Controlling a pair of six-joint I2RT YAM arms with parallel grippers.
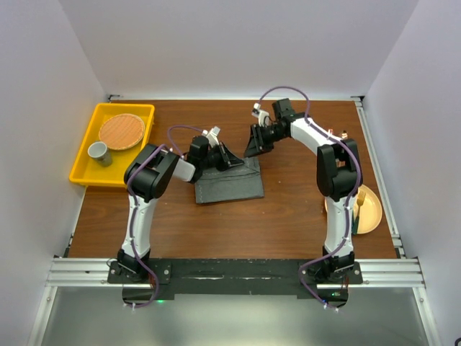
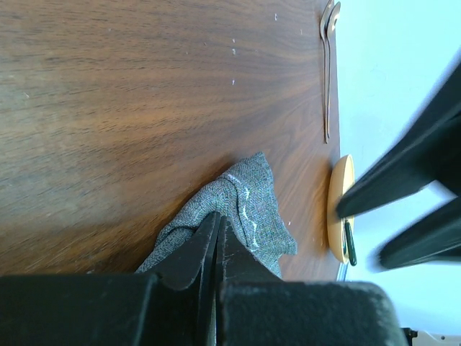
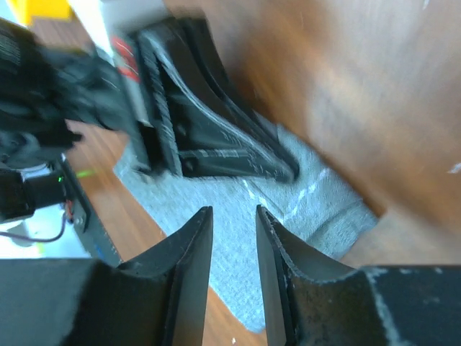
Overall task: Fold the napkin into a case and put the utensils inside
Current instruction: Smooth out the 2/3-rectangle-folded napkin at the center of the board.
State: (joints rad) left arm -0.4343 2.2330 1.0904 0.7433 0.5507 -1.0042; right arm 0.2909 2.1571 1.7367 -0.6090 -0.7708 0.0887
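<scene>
The dark grey woven fabric napkin [image 1: 230,184], partly folded at the centre of the brown wooden table [image 1: 288,216], is pinched at its far edge by the clenched left gripper [image 2: 216,220], presumably to steady the soft fold. The right gripper [image 3: 234,213] is held parted and empty above the stitched corner. The slender copper-coloured metal utensils [image 2: 326,72] are seen close together.

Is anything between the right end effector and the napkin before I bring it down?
Partly. The left end effector, shut on the napkin, lies just ahead of the open right end effector. Beyond the gap between the right one's own fingers, only bare cloth shows.
</scene>
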